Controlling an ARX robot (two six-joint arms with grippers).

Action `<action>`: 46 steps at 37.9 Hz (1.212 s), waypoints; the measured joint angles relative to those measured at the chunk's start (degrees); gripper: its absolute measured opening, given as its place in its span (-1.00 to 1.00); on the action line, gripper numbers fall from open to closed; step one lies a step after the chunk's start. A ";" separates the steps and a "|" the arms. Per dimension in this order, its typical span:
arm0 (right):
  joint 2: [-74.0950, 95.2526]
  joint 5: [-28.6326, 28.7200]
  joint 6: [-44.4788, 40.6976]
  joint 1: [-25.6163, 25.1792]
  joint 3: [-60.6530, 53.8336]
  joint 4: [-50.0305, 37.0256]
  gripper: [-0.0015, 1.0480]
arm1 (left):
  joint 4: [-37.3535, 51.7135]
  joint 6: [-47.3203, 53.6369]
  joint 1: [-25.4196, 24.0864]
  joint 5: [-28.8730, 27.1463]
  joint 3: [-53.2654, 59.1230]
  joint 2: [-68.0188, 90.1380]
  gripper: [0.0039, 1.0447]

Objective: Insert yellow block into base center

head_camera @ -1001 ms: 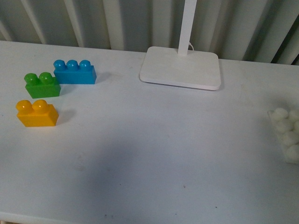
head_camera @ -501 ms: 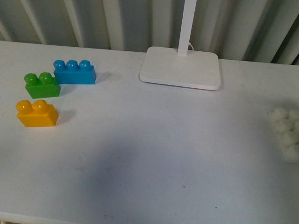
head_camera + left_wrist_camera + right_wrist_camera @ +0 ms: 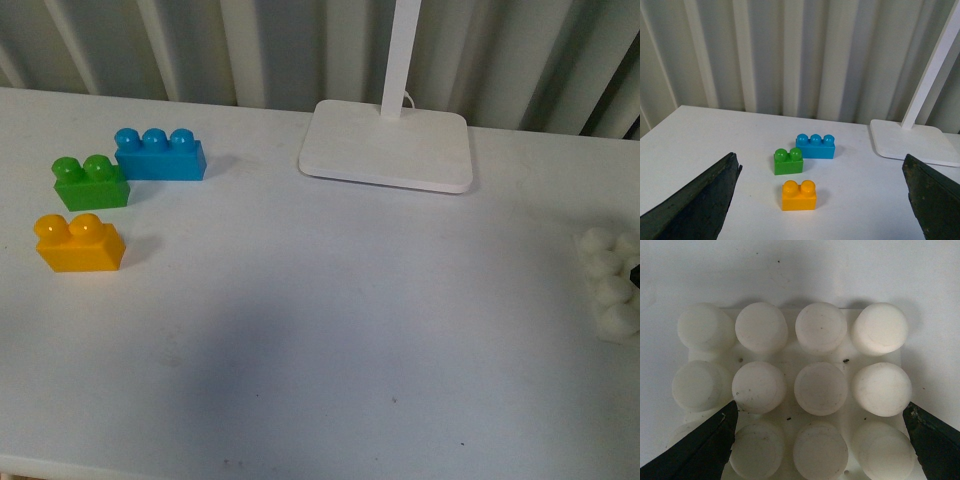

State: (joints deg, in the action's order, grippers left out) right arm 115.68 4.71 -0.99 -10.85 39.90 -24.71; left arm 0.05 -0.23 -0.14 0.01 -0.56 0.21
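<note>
The yellow block stands on the white table at the left, with its two studs up. It also shows in the left wrist view, ahead of my left gripper. That gripper is open, empty and well short of the block. The base lies at the table's right edge, partly cut off by the frame. In the right wrist view the base fills the picture. My right gripper is open close above it, one dark finger at each side of the stud grid.
A green two-stud brick and a blue three-stud brick stand just behind the yellow block. The white lamp foot with its post stands at the back centre. A corrugated wall runs behind the table.
In the front view the base has shifted slightly at the right edge, and a small dark part of the right gripper now shows beside it. The bricks have not moved.
</note>
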 joint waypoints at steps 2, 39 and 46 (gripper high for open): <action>-0.07 -0.31 0.00 0.87 -0.15 0.09 0.82 | 0.00 0.00 0.00 -0.02 0.00 0.00 0.88; 8.79 -11.87 22.82 35.47 17.42 13.38 0.83 | 0.00 0.00 0.00 -0.02 0.00 0.00 0.88; 11.82 -12.87 26.16 39.82 23.80 16.87 0.83 | 0.00 0.00 0.00 -0.02 0.00 0.00 0.88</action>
State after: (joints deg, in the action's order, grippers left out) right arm 127.50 -8.16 25.17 28.97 63.70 -7.84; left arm 0.05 -0.23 -0.14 -0.01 -0.56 0.21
